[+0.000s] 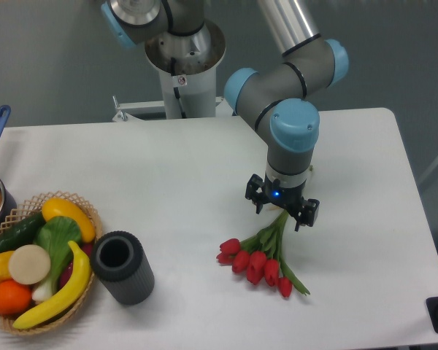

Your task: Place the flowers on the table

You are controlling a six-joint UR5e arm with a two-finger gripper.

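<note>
White surface already carries the flowers near its front edge; my claw stands open above the stems, so I judge the task nearly done.

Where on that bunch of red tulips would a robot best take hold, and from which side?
Best on the green stems, from straight above. The tulips lie flat on the table, and the stems gather into one narrow bundle there, firmer than the soft red heads. The tool hangs over that stem end, fingers either side; whether it grips them cannot be told.
</note>
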